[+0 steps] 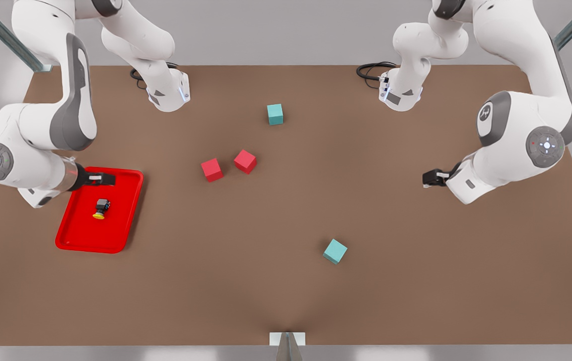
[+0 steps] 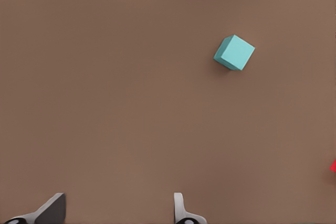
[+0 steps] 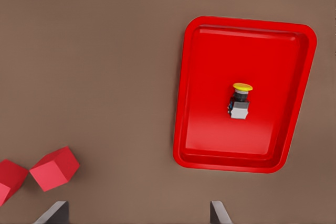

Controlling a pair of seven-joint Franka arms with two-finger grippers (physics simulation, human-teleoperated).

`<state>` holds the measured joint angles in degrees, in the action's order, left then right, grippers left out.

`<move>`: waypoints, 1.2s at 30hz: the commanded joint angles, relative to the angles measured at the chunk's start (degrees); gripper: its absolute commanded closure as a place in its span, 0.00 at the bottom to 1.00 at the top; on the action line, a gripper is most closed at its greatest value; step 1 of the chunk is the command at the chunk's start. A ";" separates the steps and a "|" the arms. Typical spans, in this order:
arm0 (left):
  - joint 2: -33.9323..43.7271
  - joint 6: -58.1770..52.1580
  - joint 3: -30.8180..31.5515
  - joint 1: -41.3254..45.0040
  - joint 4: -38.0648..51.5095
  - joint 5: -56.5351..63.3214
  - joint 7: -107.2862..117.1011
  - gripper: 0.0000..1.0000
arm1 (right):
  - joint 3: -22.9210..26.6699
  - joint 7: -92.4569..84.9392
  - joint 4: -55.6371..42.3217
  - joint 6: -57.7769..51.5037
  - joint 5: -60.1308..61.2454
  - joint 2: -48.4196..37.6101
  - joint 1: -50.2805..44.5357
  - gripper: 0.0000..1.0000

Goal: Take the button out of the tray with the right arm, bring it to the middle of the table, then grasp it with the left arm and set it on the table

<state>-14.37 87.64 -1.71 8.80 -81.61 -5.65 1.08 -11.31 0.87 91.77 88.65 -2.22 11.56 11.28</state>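
The button (image 1: 101, 208) (image 3: 240, 100), a black body with a yellow cap, lies on its side in the middle of the red tray (image 1: 120, 215) (image 3: 210, 129) at the front view's left. My right gripper (image 1: 107, 178) (image 3: 136, 216) hangs open above the tray's far rim, well clear of the button. At the front view's right my left gripper (image 1: 429, 178) (image 2: 115, 213) waits open over the bare brown table (image 1: 286, 210), holding nothing.
Two red cubes (image 1: 211, 169) (image 1: 245, 161) sit side by side near the table's middle. One teal cube (image 1: 275, 114) stands farther back, another teal cube (image 1: 334, 251) (image 2: 234, 52) nearer the front. Both arm bases stand at the far edge.
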 commanded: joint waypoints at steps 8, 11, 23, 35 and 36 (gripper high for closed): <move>-0.83 -4.32 -0.22 0.16 1.45 0.20 2.70 0.00 | -0.29 0.54 5.96 14.27 -0.68 -1.10 1.99 0.00; -0.75 -6.43 -0.14 0.95 1.36 -0.06 5.60 0.00 | -0.21 0.72 10.62 21.39 -0.94 1.80 3.13 0.00; -3.12 -2.74 -0.05 2.97 1.62 1.25 9.38 0.00 | -2.75 -6.93 12.90 41.51 -2.88 11.03 15.09 0.00; -3.30 -2.65 -0.05 3.06 1.62 1.25 9.38 0.00 | -5.04 -11.24 23.72 38.96 -17.73 10.94 21.85 0.00; -3.38 -2.65 -0.05 3.15 1.62 1.25 9.38 0.00 | -5.13 -11.32 23.72 39.66 -17.73 11.12 21.77 0.00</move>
<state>-17.79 84.95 -1.75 11.89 -79.99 -4.44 8.01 -16.29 -5.33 115.38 126.67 -18.98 22.71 33.05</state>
